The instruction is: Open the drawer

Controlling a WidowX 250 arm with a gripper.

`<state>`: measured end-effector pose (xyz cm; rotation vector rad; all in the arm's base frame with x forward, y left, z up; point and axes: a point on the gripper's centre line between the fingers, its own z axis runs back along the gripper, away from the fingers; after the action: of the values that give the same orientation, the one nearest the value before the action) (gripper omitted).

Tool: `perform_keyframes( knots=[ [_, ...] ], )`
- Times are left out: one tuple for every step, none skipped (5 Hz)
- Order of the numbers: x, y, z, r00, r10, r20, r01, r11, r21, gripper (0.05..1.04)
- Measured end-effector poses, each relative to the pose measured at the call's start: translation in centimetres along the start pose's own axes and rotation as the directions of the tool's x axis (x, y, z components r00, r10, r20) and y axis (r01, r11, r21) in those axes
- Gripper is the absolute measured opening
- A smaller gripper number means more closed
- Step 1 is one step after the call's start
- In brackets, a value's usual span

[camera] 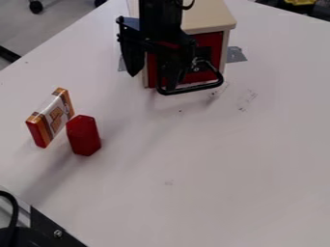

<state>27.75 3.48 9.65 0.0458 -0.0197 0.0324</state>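
The black gripper point(151, 79) hangs at the top centre, in front of the drawer cabinet. Its two fingers stand apart, one left of the cabinet's front and the other at the left part of the black drawer handle point(197, 88). Whether that finger touches the handle, I cannot tell. Behind the handle is the red drawer front point(216, 44), set in the pale cabinet point(216, 17) and partly hidden by the gripper. The drawer looks closed.
A red block point(84, 136) stands at the left of the white table point(213, 164), beside a small orange, white and red box point(50, 117). Grey tape point(236, 54) lies at the cabinet's right side. Black hardware with a cable point(48, 230) occupies the lower left corner.
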Motion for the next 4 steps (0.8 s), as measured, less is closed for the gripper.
perform_keyframes(
  knots=[
    [-0.2,0.0,-0.6,1.000,-0.001,-0.024,0.001,1.000,-0.002,1.001],
    [0.1,0.0,-1.9,0.998,-0.042,-0.048,0.043,0.999,0.019,1.001],
    [1.2,-0.2,-2.6,0.988,-0.152,-0.038,0.153,0.988,0.033,1.001],
    [1.9,-0.4,-2.7,0.960,-0.281,-0.008,0.281,0.958,0.057,1.001]
  ],
)
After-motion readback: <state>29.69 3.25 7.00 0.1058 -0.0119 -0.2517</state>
